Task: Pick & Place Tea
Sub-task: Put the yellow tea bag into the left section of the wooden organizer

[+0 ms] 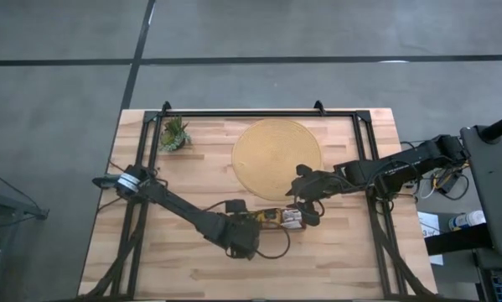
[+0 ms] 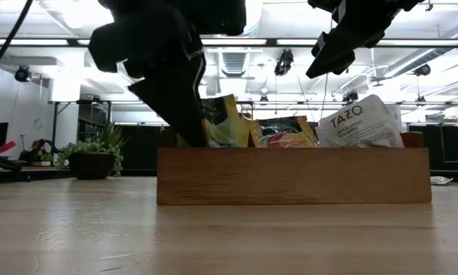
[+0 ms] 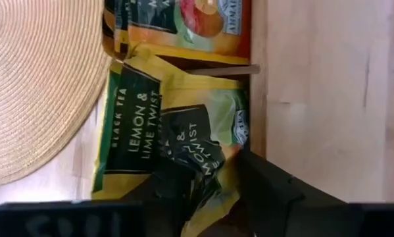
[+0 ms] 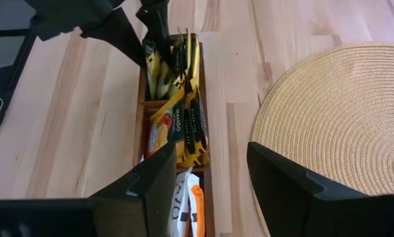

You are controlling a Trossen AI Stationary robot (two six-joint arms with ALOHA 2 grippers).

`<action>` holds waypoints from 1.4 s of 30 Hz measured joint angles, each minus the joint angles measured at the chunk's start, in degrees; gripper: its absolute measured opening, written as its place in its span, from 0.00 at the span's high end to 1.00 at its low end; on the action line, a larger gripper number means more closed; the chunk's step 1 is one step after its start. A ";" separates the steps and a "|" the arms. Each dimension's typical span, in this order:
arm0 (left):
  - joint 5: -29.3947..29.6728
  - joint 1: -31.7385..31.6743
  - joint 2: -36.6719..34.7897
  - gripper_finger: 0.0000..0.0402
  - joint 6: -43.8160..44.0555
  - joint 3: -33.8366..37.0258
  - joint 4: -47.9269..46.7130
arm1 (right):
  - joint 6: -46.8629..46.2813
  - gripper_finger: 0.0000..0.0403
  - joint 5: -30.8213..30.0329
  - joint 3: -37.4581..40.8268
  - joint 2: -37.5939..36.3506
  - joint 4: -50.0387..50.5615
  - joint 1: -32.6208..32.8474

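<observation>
Many sachets [image 4: 183, 125] stand on edge in the tray [image 2: 293, 176], packed close so that their tops stick out above the wooden wall, where a finger can reach them. Most are yellow with dark labels; a white one and an orange one sit at the tray's other end. The tray lies on the table [image 1: 334, 260], just beside the mat [image 1: 277, 154], probably because the tea must go from one to the other.

The left gripper [image 4: 158, 41] is down in the end compartment among the yellow sachets. In its own wrist view its fingers [image 3: 266, 187] stand on both sides of a crumpled dark and yellow sachet [image 3: 193, 155], though I cannot tell if they have closed on it. It comes steeply from above, I think because the tray walls allow no other way in.

The right gripper [image 1: 305, 205] hangs above the tray's other end, fingers spread and holding nothing, apparently waiting. A plant [image 1: 173, 134] stands well apart in a corner.
</observation>
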State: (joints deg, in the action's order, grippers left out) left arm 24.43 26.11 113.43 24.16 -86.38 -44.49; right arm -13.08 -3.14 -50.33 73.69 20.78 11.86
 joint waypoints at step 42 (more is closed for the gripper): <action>13.97 0.96 -0.11 0.75 -1.76 -8.54 -11.31 | -0.02 0.54 0.02 0.33 0.00 0.02 0.00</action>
State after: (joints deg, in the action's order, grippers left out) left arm 38.39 27.07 113.32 22.40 -94.92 -55.80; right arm -13.10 -3.11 -50.00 73.69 20.80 11.86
